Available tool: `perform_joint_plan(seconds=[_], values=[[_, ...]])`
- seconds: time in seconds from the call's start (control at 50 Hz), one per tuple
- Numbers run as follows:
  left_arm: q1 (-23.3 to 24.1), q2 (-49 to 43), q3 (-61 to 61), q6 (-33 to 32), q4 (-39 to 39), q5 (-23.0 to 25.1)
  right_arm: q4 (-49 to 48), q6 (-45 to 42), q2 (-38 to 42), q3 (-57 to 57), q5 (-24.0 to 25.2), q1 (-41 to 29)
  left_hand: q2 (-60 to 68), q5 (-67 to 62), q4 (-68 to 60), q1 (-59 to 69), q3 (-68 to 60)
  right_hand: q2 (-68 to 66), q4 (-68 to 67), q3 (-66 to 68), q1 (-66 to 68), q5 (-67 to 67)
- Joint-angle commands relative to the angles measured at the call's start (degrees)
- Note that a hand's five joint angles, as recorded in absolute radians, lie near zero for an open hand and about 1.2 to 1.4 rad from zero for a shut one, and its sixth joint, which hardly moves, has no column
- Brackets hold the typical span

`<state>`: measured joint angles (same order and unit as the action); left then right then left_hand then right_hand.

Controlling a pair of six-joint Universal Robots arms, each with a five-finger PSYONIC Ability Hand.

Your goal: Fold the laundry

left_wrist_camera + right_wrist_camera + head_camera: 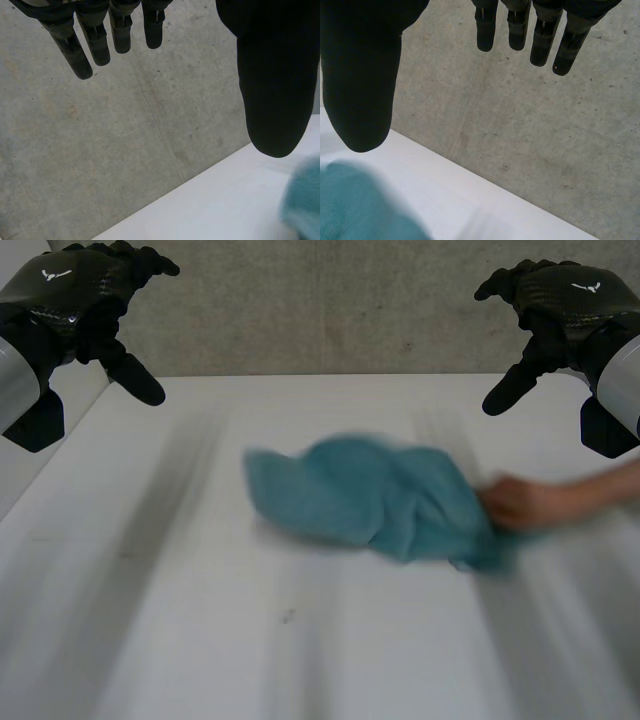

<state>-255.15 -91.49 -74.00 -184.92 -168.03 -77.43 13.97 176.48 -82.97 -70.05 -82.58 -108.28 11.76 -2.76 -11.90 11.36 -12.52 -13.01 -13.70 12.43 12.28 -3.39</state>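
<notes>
A teal cloth (375, 500) moves, crumpled, over the white counter (200, 640), a little right of the middle in the head view. A person's hand (515, 505) reaches in from the right side, its forearm (600, 485) low over the counter, and meets the cloth's right end. Both are blurred, so I cannot tell whether the person's hand grips the cloth or only touches it.

The left hand (75, 300) hangs in the air above the counter's far left corner, well apart from the cloth. It is relaxed and holds nothing, and its thumb points down and inward. In the left wrist view its fingers (95, 45) run straight and stand wide apart from the thumb (275, 75). A grey concrete wall (125, 150) is behind them, and a bit of the cloth shows over the counter just past the thumb's tip.

The right hand (560, 300) mirrors it above the far right corner, clear of the cloth and higher than the person's forearm, not touching it. In the right wrist view its fingers (520, 30) are straight, its thumb (362, 75) is spread well away from them, and nothing sits between them. The cloth moves over the counter beyond the thumb's tip, well away from the wall.
</notes>
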Motion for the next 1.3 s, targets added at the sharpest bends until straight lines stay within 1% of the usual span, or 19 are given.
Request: perform_joint_plan(seconds=[0.02, 0.98, 1.12, 1.14, 1.2, 1.24, 1.26, 1.3], values=[[0.0, 0.0, -0.8, 0.1, -1.7, 0.0, 0.0, 0.0, -0.3, -0.2, 0.0, 0.0, -1.8, 2.8, 1.9, -1.4, 2.5, 3.0, 3.7, -2.4, -2.3, 3.4], [-0.3, -0.4, -0.6, -0.2, -2.2, 0.1, -0.5, -0.3, 0.2, -0.6, 0.1, -0.5, -1.8, 2.8, 1.9, -1.4, 2.5, 3.0, 3.7, -2.4, -2.3, 3.4], [-0.4, -1.1, -0.2, -0.2, -3.2, 0.0, -0.6, -2.1, 0.3, -0.9, 0.1, -0.5, -1.4, 2.4, 1.5, -1.0, 2.1, 3.0, 3.7, -2.4, -2.3, 3.4], [-0.5, -1.2, -0.2, -0.2, -3.1, 0.0, -0.1, -4.4, 0.4, -1.2, 0.2, -0.5, -1.4, 2.4, 1.5, -1.0, 2.1, 3.0, 3.7, -2.4, -2.3, 3.4], [-1.0, -1.9, -0.1, -0.8, -3.0, 0.2, 0.1, -6.1, 0.6, -1.7, 0.0, -0.6, -0.5, 1.5, 0.7, -0.1, 1.3, 3.0, 3.7, -2.4, -2.3, 3.4], [-1.3, -2.5, -0.1, -1.7, -2.6, 0.4, 0.8, -10.1, 0.8, -3.5, -0.3, -1.7, 0.0, 1.0, 0.2, 0.4, 0.8, 3.0, 3.7, -2.4, -2.3, 3.4], [-1.8, -3.1, -0.2, -2.8, -2.2, 0.4, 1.5, -11.9, 1.1, -4.6, -0.3, -3.6, 0.1, 0.9, 0.0, 0.5, 0.6, 3.0, 3.7, -2.4, -2.3, 3.4], [-2.5, -4.2, -0.6, -5.3, -1.1, 0.4, 1.8, -12.8, 1.4, -5.2, -0.3, -4.8, 2.0, -1.0, -1.8, 2.4, -1.2, 3.0, 3.7, -2.4, -2.3, 3.4]])
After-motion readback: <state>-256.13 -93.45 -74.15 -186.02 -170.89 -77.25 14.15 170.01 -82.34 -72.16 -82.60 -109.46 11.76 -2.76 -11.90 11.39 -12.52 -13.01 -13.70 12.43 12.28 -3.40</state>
